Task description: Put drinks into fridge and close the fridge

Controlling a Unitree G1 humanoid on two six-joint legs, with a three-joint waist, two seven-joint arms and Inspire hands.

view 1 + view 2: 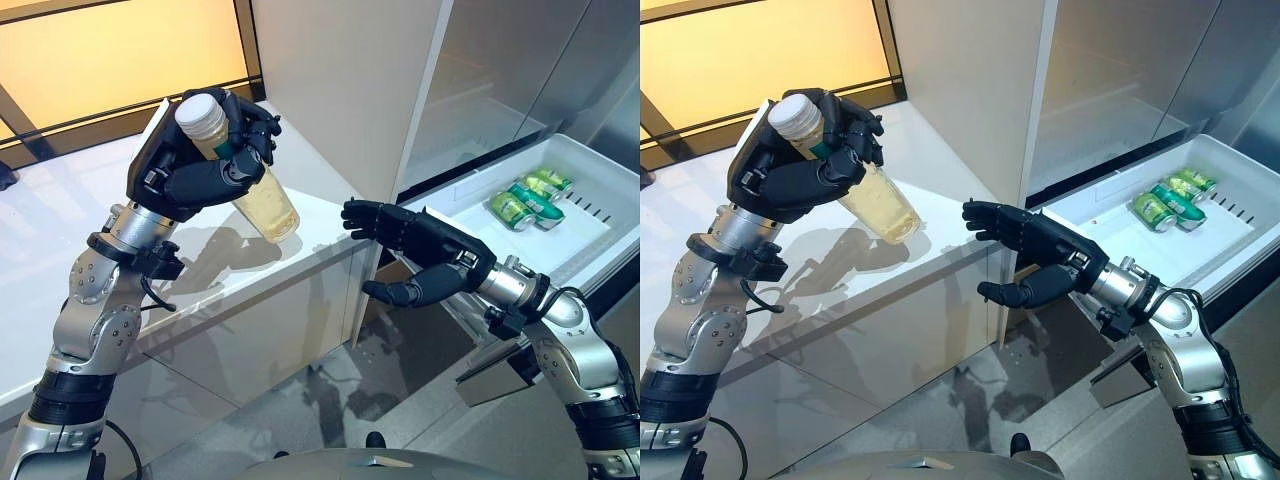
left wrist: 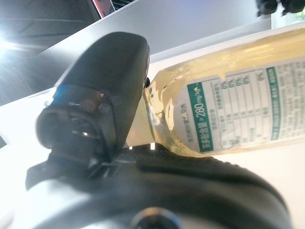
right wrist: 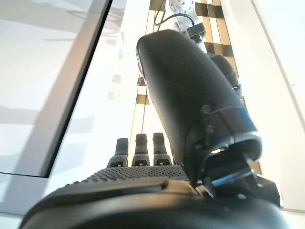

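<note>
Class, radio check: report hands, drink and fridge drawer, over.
Left hand shut on bottle, tilted, held above counter. Right hand open, empty, between bottle and drawer. Drawer open, four cans inside. Path clear.

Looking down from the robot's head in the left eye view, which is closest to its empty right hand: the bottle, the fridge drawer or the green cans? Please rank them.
From the right hand:
1. Fridge drawer, its near corner right beside the hand.
2. Bottle, tilted in the left hand, above the counter.
3. Green cans, lying at the drawer's far side.
</note>
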